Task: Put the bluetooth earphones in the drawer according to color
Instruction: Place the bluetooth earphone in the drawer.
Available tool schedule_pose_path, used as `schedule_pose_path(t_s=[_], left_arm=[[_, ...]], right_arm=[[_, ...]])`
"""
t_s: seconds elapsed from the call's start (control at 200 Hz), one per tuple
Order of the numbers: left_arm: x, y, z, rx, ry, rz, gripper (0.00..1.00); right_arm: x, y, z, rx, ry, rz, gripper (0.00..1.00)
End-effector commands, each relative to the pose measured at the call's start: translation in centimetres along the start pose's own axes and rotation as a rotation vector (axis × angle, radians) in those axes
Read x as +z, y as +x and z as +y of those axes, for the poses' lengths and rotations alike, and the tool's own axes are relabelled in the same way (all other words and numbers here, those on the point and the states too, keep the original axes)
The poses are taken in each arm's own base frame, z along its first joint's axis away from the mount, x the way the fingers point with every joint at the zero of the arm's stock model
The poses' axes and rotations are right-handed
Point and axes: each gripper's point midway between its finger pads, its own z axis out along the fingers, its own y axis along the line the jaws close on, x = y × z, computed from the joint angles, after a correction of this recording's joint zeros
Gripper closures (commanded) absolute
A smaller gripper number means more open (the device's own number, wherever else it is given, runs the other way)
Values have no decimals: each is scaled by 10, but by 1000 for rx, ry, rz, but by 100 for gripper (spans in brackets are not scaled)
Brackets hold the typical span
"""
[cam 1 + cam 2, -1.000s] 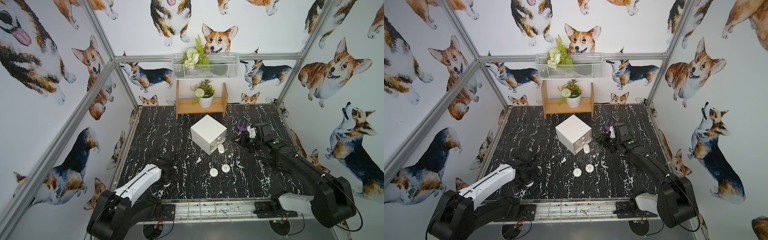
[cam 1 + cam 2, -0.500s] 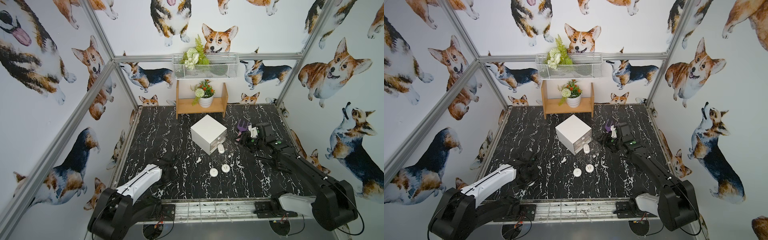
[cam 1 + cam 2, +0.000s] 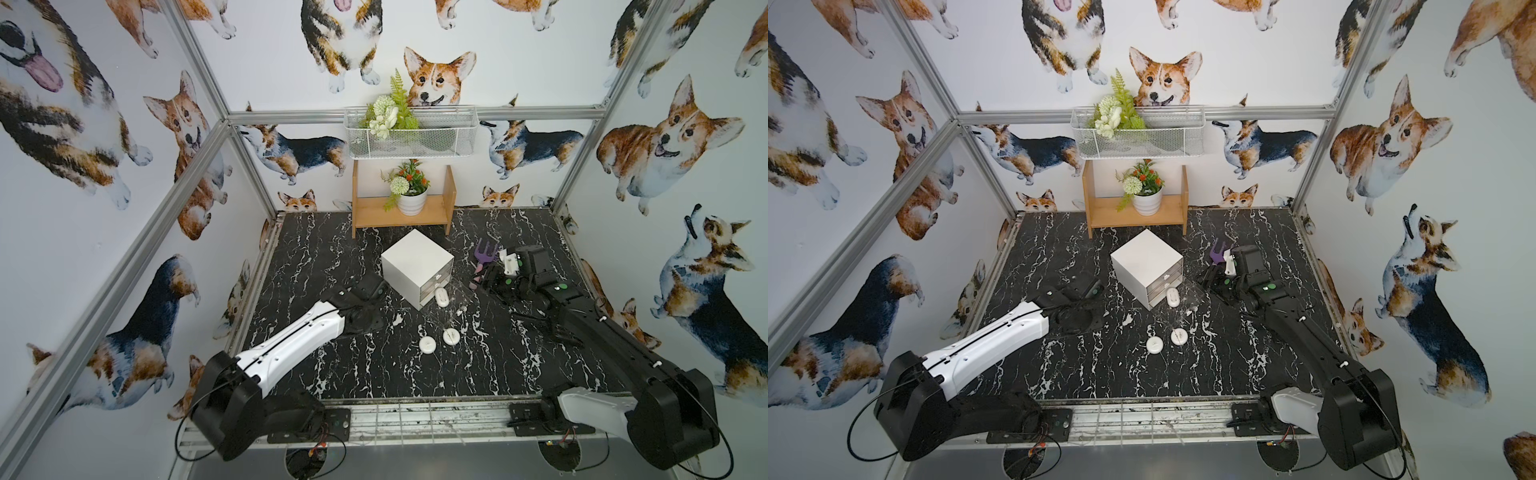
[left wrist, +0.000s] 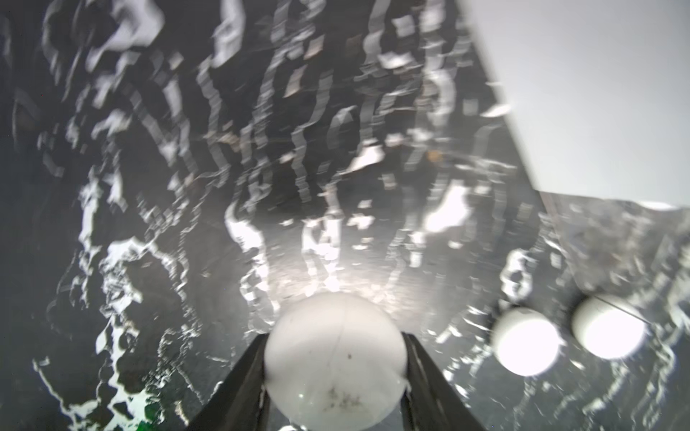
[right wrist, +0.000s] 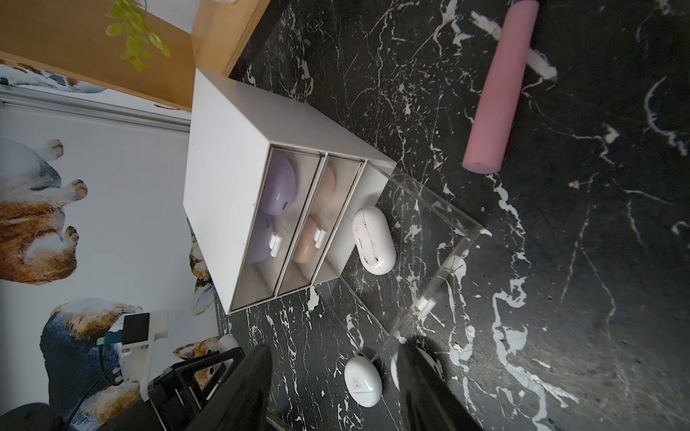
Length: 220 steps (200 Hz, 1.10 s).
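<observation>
My left gripper [image 4: 335,377] is shut on a white earphone case [image 4: 334,358], held just above the black marble table. In both top views its jaws are hidden under the left wrist [image 3: 363,305]. The white drawer cabinet [image 3: 415,262] [image 5: 227,175] stands mid-table. Its closed top drawer holds lilac cases [image 5: 278,186] and its middle drawer pink ones [image 5: 325,186]. The clear bottom tray [image 5: 444,224] is pulled out, with a white case [image 5: 374,240] [image 3: 441,297] in it. Two white cases [image 3: 427,345] [image 3: 451,336] lie in front. My right gripper [image 5: 332,392] [image 3: 486,284] hangs open and empty right of the cabinet.
A purple-and-pink toy fork [image 3: 485,253] [image 5: 500,93] lies beside the right gripper. The wooden shelf [image 3: 401,216] with a potted plant [image 3: 411,195] stands against the back wall, under a wire basket [image 3: 409,137]. Walls close in the table on three sides.
My left jaws have closed in on the white case. The right gripper has drifted slightly to the right. The cases on the table and the cabinet have not moved.
</observation>
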Motion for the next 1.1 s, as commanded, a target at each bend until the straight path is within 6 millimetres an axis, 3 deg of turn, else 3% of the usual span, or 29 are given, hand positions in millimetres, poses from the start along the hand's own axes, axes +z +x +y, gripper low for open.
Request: schedule_pose_path(t_s=[0.0, 0.08, 0.145, 0.245, 0.39, 0.576, 0.686, 0.886, 1.096], left_arm=[[-12, -2, -18, 160, -66, -15, 66], [-22, -2, -48, 249, -69, -39, 66], [-31, 1, -71, 318, -79, -60, 66], [-43, 15, -112, 430, -61, -86, 66], [-34, 37, -162, 574, -72, -86, 67], [-16, 27, -196, 676, -127, -117, 67], [3, 15, -206, 721, -194, -114, 68], [34, -9, -202, 733, -280, -77, 67], [52, -14, -194, 767, -312, -27, 67]], right_arm=[[-9, -4, -2, -17, 21, -22, 41], [-15, -8, -9, -15, 45, -34, 41], [-31, -14, -6, -29, 35, -77, 41], [-43, -23, -11, -34, 53, -110, 41], [-54, -32, -23, -24, 81, -137, 41], [-69, -46, -42, 7, 101, -172, 41], [-77, -54, -51, 26, 104, -187, 41], [-78, -56, -55, 33, 108, -192, 41], [-77, -58, -55, 39, 105, -191, 41]])
